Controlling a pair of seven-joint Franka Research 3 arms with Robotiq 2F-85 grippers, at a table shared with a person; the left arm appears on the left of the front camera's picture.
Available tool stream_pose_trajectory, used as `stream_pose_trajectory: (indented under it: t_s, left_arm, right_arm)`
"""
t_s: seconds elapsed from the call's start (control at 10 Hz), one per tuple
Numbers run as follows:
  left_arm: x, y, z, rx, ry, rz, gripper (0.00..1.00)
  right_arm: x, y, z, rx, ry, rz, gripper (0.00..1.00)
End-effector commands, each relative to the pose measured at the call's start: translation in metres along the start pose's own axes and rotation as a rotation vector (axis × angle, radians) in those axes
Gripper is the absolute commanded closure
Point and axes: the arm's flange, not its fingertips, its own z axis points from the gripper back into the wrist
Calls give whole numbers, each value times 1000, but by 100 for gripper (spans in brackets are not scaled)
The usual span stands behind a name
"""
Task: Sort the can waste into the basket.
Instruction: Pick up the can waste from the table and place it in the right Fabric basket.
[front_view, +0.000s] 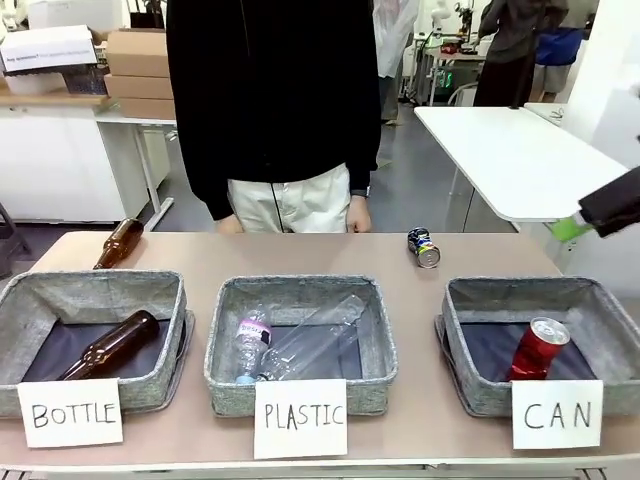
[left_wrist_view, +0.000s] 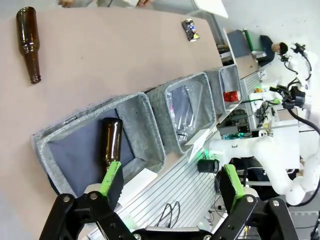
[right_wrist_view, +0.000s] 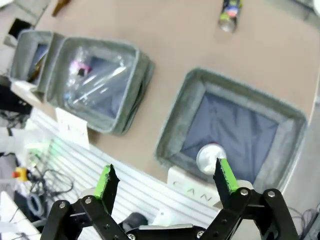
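A white table (front_view: 520, 160) stands at right on grey floor (front_view: 410, 190), with cardboard boxes (front_view: 138, 70) on a white desk (front_view: 60, 160) at left.

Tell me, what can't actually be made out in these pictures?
Crushed blue can: print too small in the front view, blurred in the right wrist view.
Red can: bottom hidden by the CAN basket wall and card, front view.
Right claw: cut off by the front view's right edge.
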Motion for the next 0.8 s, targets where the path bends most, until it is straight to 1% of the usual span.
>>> stream_pose_trajectory:
  t_s: [0.0, 0.1, 0.2, 0.3, 0.4, 0.5, 0.6, 0.7]
  left_arm:
    - [-3, -2, 1, -3, 6, -2, 0]
    - [-3, -2, 1, -3, 6, -2, 0]
    - [-3, -2, 1, -3, 6, -2, 0]
    - [-3, -2, 1, -3, 6, -2, 0]
    - [-3, -2, 1, -3, 6, -2, 0]
    - [-3, -2, 1, -3, 6, -2, 0]
    - [-3, -2, 1, -3, 6, -2, 0]
    - [-3, -2, 1, -3, 6, -2, 0]
  right_arm:
    - [59, 4, -56, -130, -49, 183, 0]
    - [105, 0, -88, -178, -17, 273, 0]
    - [143, -3, -124, -239, 28, 312, 0]
    - [176, -12, -158, -301, 33, 311, 0]
    - [202, -21, -194, -381, 69, 293, 0]
    - [215, -22, -221, -368, 83, 289, 0]
    - [217, -27, -244, -405, 131, 253, 0]
    - [204, -30, -239, -455, 217, 156, 0]
